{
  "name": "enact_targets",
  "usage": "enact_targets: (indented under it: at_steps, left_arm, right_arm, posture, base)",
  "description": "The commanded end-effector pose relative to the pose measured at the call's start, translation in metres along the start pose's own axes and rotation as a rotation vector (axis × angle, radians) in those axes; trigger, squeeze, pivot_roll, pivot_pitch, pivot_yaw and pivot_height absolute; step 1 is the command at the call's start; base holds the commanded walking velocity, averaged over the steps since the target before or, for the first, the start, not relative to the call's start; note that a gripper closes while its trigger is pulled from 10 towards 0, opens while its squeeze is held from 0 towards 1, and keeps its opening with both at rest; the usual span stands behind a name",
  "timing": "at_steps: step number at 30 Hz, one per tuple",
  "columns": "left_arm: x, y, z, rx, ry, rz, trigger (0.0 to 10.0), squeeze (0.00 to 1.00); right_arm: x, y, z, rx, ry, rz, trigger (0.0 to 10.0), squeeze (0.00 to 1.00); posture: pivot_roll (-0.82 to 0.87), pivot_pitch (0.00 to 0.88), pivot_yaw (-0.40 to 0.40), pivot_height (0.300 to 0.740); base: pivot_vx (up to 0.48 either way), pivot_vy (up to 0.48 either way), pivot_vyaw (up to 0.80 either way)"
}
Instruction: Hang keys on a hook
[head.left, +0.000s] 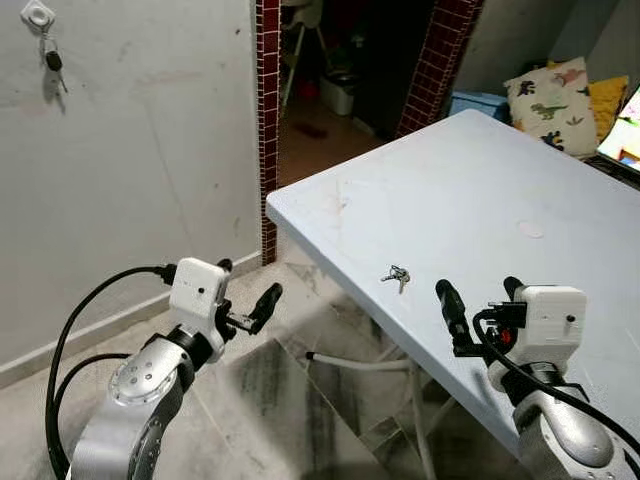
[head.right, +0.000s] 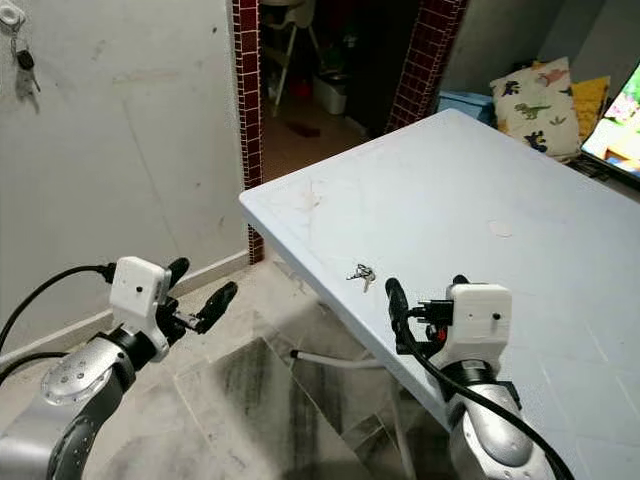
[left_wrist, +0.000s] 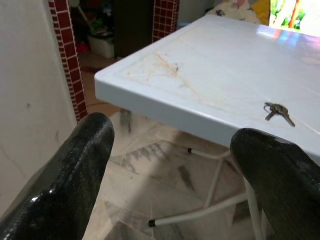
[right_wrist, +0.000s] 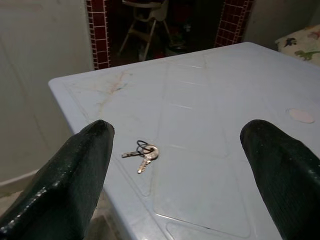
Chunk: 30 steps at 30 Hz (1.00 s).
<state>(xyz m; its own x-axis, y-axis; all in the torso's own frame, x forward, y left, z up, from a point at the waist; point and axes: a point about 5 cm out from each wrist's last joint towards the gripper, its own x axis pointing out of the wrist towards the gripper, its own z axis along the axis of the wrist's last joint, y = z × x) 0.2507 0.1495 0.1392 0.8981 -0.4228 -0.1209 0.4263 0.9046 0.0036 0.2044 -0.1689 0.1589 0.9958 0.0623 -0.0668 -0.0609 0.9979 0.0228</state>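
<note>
The keys (head.left: 397, 276), a small bunch on a ring, lie flat on the pale blue table (head.left: 480, 190), close to its near left edge and well back from the table's left corner. Bare tabletop lies all round them; the only other marks are a faint round spot (head.left: 530, 229) farther right and orange-brown stains near the left corner.

The right gripper (head.left: 478, 300) hovers over the table's near edge, just right of the keys and a little nearer than them, touching nothing. In the right wrist view its two fingers (right_wrist: 65, 175) stand wide apart and empty, with the keys lying between them farther off.

The left gripper (head.left: 250, 290) hangs off the table, over the tiled floor (head.left: 280, 400) left of the table's near edge, its fingers also spread wide and holding nothing.

On the white wall (head.left: 150, 150) at far left, a hook (head.left: 38, 14) carries another key bunch (head.left: 54, 65) hanging down. Between wall and table the floor gives open room, leading to a doorway with red brick-tiled posts (head.left: 267, 110). White table legs (head.left: 380, 365) run under the near edge. A dinosaur-print cushion (head.left: 553, 100) lies beyond the table's far right edge.
</note>
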Motion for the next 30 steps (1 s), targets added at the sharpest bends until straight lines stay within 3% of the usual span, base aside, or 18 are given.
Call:
enact_targets:
  at_steps: [1, 8, 12, 30]
  left_arm:
    - [0.001, -0.002, 0.004, -0.002, -0.007, -0.019, 10.0, 0.00]
    - [0.003, -0.009, 0.004, -0.010, -0.005, -0.049, 10.0, 0.00]
    - [0.004, -0.009, 0.004, -0.011, -0.004, -0.053, 10.0, 0.00]
    - [0.007, -0.013, 0.003, -0.022, 0.003, -0.070, 10.0, 0.00]
  right_arm:
    - [0.000, 0.002, 0.003, 0.009, -0.007, 0.001, 10.0, 0.00]
    - [0.007, 0.019, 0.004, 0.034, -0.017, 0.017, 10.0, 0.00]
    - [0.009, 0.021, 0.004, 0.038, -0.019, 0.018, 10.0, 0.00]
    - [0.019, 0.025, 0.008, 0.027, -0.035, 0.030, 10.0, 0.00]
  posture:
    - [0.04, 0.035, -0.076, 0.740]
    - [0.06, 0.032, -0.076, 0.740]
    - [0.06, 0.030, -0.078, 0.740]
    - [0.06, 0.028, -0.088, 0.740]
  base:
    - [0.000, 0.000, 0.00]
    - [0.000, 0.000, 0.00]
    - [0.000, 0.000, 0.00]
    - [0.300, 0.000, 0.00]
